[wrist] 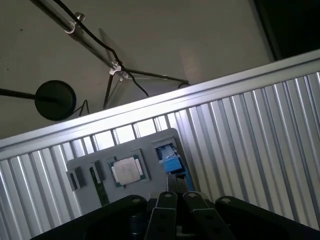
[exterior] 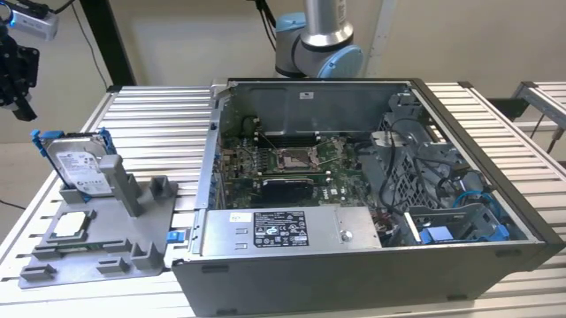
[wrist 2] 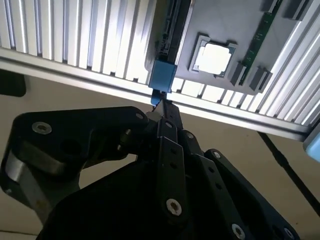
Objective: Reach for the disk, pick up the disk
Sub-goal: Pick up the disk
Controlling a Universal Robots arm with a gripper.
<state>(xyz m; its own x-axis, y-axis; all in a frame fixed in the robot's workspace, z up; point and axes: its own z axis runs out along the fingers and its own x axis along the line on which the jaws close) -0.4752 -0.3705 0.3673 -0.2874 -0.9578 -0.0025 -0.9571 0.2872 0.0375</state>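
The disk [exterior: 78, 161] stands upright on its edge in a slot of the grey holder [exterior: 115, 248], near the table's corner at the exterior view's left. It is silver with a white label and blue rails. My gripper [exterior: 24, 111] hangs in the air above the disk and a little further toward the exterior view's left, apart from it. In the second wrist view the black fingers meet at a point, and the gripper [wrist 2: 159, 102] is shut and holds nothing. The disk [wrist 2: 162, 75] lies edge-on just past the tips. In the first wrist view the disk [wrist: 169, 159] shows beyond the gripper [wrist: 176, 192].
A small square silver chip [exterior: 71, 226] [wrist 2: 214, 57] [wrist: 127, 170] and a green memory stick [wrist 2: 257, 35] lie on the same holder. An open computer case [exterior: 354, 199] takes up the middle of the slatted metal table [exterior: 150, 119]. The table edge [wrist 2: 75, 70] runs below the gripper.
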